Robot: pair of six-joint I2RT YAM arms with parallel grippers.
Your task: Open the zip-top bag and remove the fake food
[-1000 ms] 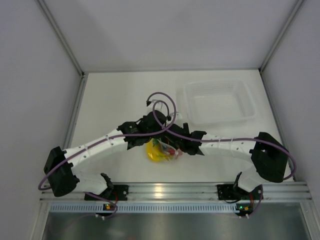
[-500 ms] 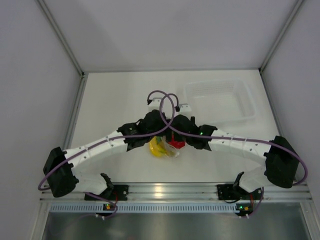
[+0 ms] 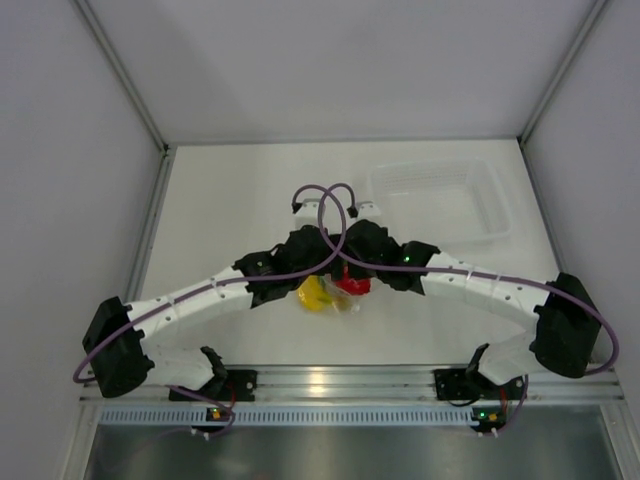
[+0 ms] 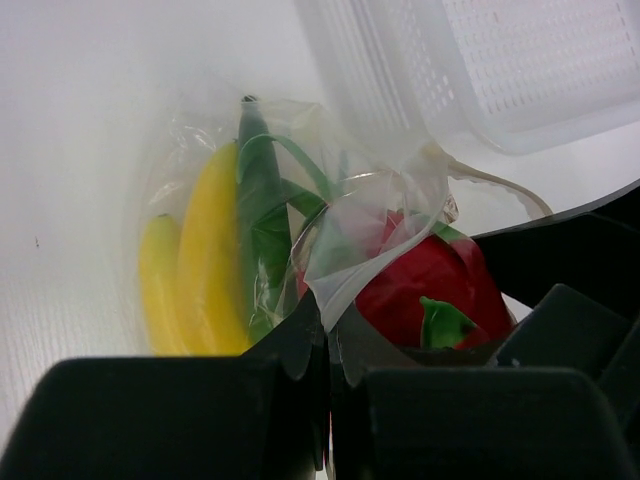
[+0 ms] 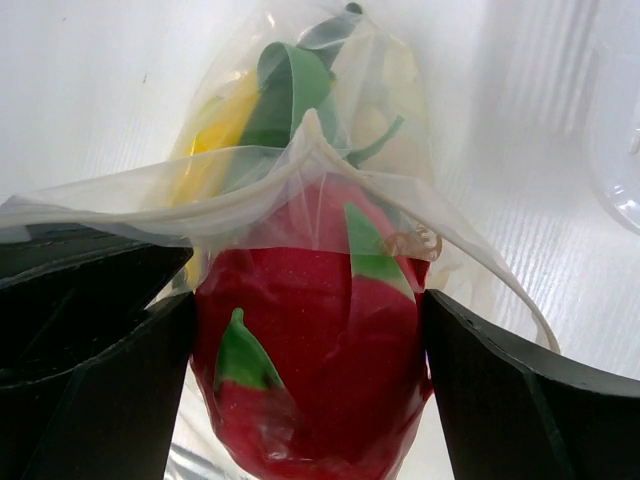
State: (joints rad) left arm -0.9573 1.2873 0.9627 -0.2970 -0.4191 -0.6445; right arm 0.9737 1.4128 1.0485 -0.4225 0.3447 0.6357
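Near the middle of the counter, the left gripper [image 4: 325, 340] pinches the film of the zip-top bag [image 4: 190, 140] while the right gripper [image 5: 310, 345] clamps the red toy fruit [image 3: 351, 283], newly drawn up into the bag's mouth; the banana bunch [image 4: 195, 265] stays inside, so emptying has begun

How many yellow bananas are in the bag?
2. The short banana lies at the left inside the zip-top bag, the long banana beside it, against the green piece. More may be hidden behind them.

From above, the zip-top bag [image 3: 341, 302] is largely hidden; the left wrist view crops the tray [image 4: 380, 70].
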